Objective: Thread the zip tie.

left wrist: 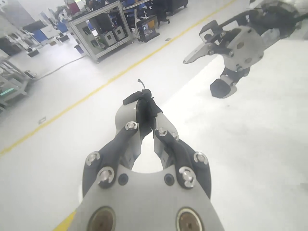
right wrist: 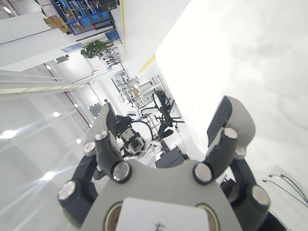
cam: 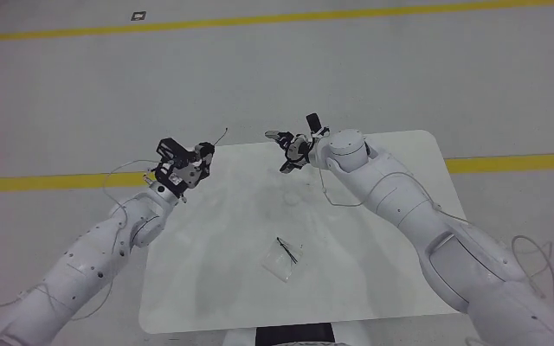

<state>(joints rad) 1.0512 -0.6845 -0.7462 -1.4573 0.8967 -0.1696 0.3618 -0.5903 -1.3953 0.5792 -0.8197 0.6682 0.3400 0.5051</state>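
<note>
A white desk with rounded corners [cam: 381, 259] stands on a pale grey floor [cam: 346, 78]; a yellow floor line [cam: 260, 19] runs well beyond the desk's far edge, and a second yellow line [cam: 69, 181] passes level with the desk on both sides; in the left wrist view, metal racks and dark equipment fill the room far behind the desk.

A small clear plastic bag [cam: 279, 261] lies flat near the middle of the desk, toward its near edge; a few spare thin black ties [cam: 286, 250] lie inside it.

The left tool [cam: 204, 156] hovers at the desk's far left corner, its jaws pinched tight on a thin black zip tie [cam: 221, 136]; the tie's free end sticks out past the fingertips, curving up and away from the desk; the left wrist view shows that end [left wrist: 142, 85] ending in a small head.

The right tool [cam: 281, 151] hangs above the desk's far edge, near the middle, jaws spread wide with nothing between them; it stands apart from the zip tie, with bare desk between the two.
</note>
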